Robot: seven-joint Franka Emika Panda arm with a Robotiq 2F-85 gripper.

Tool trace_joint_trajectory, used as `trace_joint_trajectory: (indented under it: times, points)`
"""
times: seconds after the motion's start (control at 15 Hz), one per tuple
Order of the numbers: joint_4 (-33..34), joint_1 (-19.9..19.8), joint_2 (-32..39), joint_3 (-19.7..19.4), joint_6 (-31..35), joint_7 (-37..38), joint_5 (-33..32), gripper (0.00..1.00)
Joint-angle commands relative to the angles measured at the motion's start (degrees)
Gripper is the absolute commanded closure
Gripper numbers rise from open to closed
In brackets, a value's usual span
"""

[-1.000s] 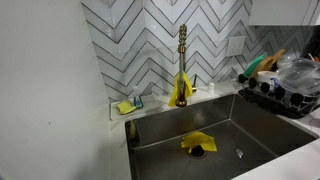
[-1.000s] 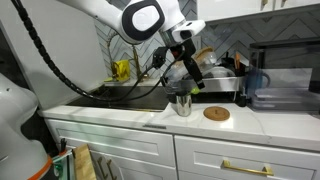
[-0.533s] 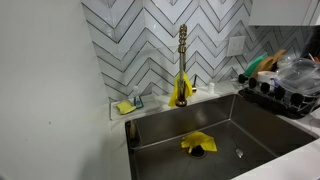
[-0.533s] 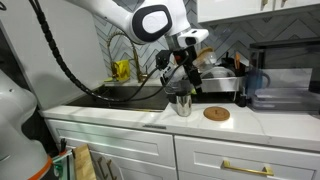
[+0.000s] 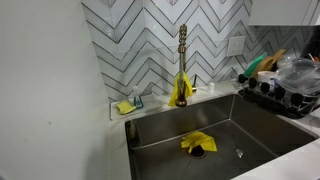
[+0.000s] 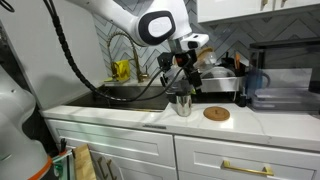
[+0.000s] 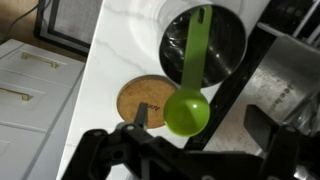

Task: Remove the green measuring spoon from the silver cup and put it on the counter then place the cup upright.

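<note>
Above silver cup (image 6: 181, 104): tool (image 6: 187, 85) wide open, green spoon (image 7: 188, 100) apparently untouched.

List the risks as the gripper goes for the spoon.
1. The spoon only leans in the cup. If the open gripper closes off-centre, it may catch the rim and tip or drag the cup.
2. The coaster lies right beside the cup, so a slipped spoon could land on it rather than on bare counter.
</note>
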Motion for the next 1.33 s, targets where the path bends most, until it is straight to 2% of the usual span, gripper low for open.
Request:
trace_joint_trajectory:
  times: [0.0, 0.8, 1.27]
  points:
    - [1.43, 1.09, 1.57, -0.9, -1.93, -1.61, 1.52, 0.09]
    - [1.84, 1.01, 1.82, -1.09, -5.17, -0.9, 0.46, 0.17]
    - [1.75, 0.91, 1.72, -1.23, -5.06, -0.4, -0.07, 0.29]
